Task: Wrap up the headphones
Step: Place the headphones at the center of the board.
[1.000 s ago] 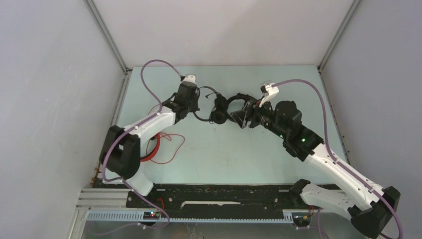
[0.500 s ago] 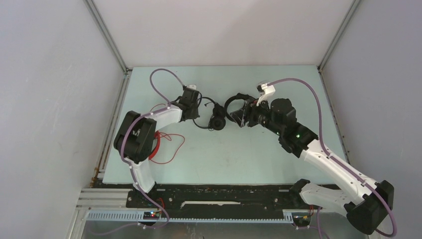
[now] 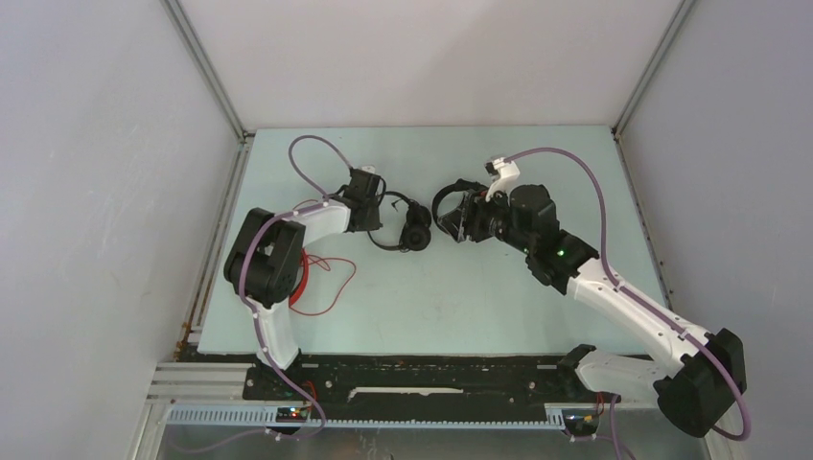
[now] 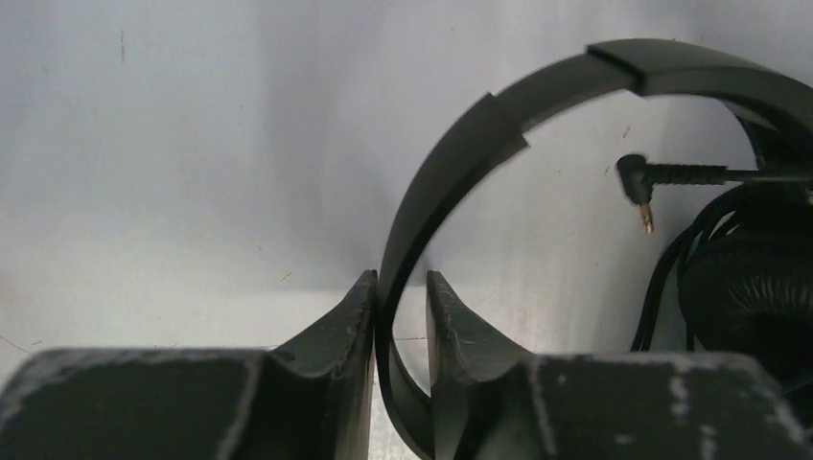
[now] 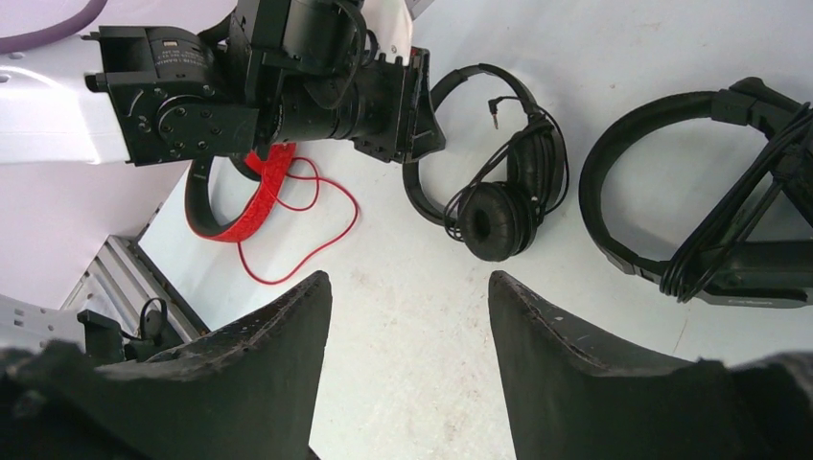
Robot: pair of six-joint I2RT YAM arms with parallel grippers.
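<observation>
- The left gripper point(image 4: 400, 283) sat low on the counter point(image 5: 623, 48), its two fingers close on either side of the thin band of the slim black headphones point(image 4: 537, 91). Whether they pinched the band or only flanked it could not be told.
- That set lay near the middle of the counter, its cable bunched around the ear cups and its plug point(image 4: 635, 177) hanging free inside the arch of the band.
- The right gripper point(image 5: 407, 278) hovered above the counter, spread wide with nothing between its fingers.
- The bulkier black headphones point(image 5: 757, 273) lay just beside the slim pair, under the right wrist, with cable looped over the band and cup.
- The red headphones point(image 5: 251, 209) lay by the left arm, their red cable point(image 5: 326, 235) sprawled loose on the counter.
- Judged from this, the step in hand was finishing and parking the slim pair. The next move would call for freeing the band cleanly without dragging the coil loose, then turning to the red cable.
- The left arm was folded tightly, elbow raised near the left edge and forearm reaching inward. The right arm stretched diagonally from its base, wrist angled down towards the centre.
</observation>
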